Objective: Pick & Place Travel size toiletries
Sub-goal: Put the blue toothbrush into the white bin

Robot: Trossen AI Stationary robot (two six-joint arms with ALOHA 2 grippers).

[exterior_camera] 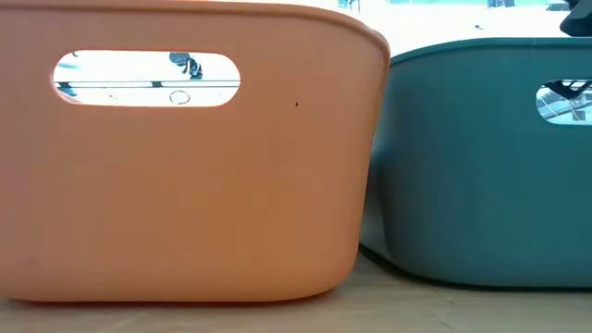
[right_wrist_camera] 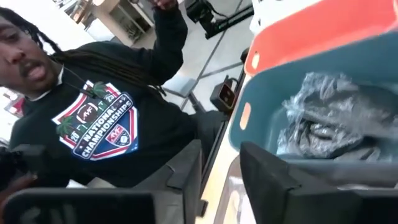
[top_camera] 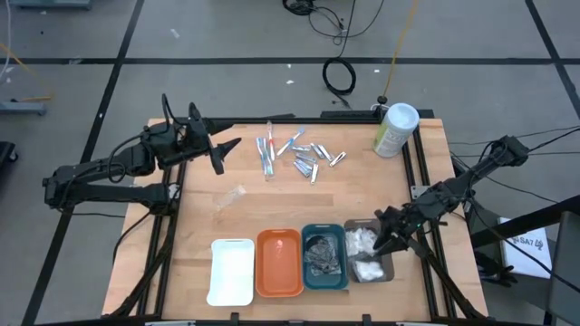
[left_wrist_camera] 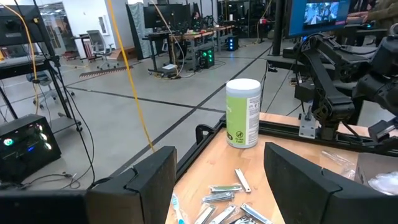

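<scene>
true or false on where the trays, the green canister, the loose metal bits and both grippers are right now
1. The orange tray sits between the white tray and the teal tray. True.
2. The pale-green canister lies tipped over in the white tray. False: it stands upright at the table's far right corner.
3. The right gripper is at the grey tray holding white pads. True.
4. The small metal pieces are all in the orange tray. False: they lie loose on the table.
5. The left gripper is shut on a stick. False: it is open and empty.
</scene>
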